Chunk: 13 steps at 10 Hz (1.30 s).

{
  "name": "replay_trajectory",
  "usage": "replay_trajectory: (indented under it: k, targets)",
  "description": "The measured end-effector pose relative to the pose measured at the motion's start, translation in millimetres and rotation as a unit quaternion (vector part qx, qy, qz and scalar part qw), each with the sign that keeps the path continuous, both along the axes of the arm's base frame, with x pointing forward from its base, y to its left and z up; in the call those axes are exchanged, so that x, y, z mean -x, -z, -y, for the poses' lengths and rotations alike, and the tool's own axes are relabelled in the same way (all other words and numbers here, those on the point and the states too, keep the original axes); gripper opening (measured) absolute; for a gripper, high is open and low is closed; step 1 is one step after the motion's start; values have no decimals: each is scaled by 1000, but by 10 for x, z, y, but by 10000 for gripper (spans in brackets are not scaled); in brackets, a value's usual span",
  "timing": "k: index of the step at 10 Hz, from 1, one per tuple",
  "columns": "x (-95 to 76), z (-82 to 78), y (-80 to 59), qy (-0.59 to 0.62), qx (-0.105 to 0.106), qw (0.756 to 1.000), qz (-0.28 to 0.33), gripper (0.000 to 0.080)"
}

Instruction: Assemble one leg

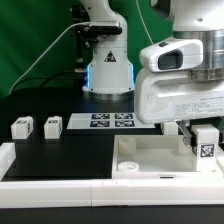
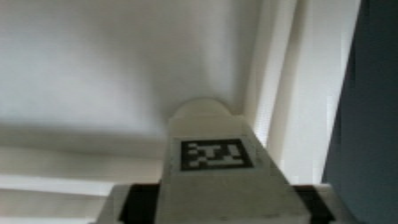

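You had open black table (image 1: 60, 155) between the two loose legs (image 1: 35, 127) on the left and the tray-like piece (image 1: 150, 160); the end effector (image 1: 198, 135) with its leg (image 1: 207, 141) blocked the tray's corner on the exterior view's right.

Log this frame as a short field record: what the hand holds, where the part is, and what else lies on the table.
hand: shut on a leg
held leg: upright, tag facing the camera, over the tray-like piece's corner on the exterior view's right
tray-like piece: white, flat on the table
loose legs: three, two on the exterior view's left and one behind the tray
marker board: behind the tray
seated in socket: cannot tell
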State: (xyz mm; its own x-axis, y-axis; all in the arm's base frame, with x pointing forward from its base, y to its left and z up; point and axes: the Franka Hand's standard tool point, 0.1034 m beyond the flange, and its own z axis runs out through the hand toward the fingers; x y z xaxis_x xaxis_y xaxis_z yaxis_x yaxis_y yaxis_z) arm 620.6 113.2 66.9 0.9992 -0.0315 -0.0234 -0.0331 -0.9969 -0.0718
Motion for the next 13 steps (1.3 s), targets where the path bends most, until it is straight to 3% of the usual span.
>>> replay_trajectory:
  k: [4, 6, 10, 11, 12, 13]
  targets:
    - [18, -28, -2, 171, 8, 985, -12, 294]
    - [5, 77, -8, 259, 20, 966, -14, 297]
    - [-9, 162, -8, 299, 25, 954, -14, 302]
    - [-9, 163, -7, 299, 25, 954, -14, 510]
    - [-9, 162, -7, 299, 25, 954, -14, 510]
    - [-9, 162, -6, 299, 25, 954, -14, 620]
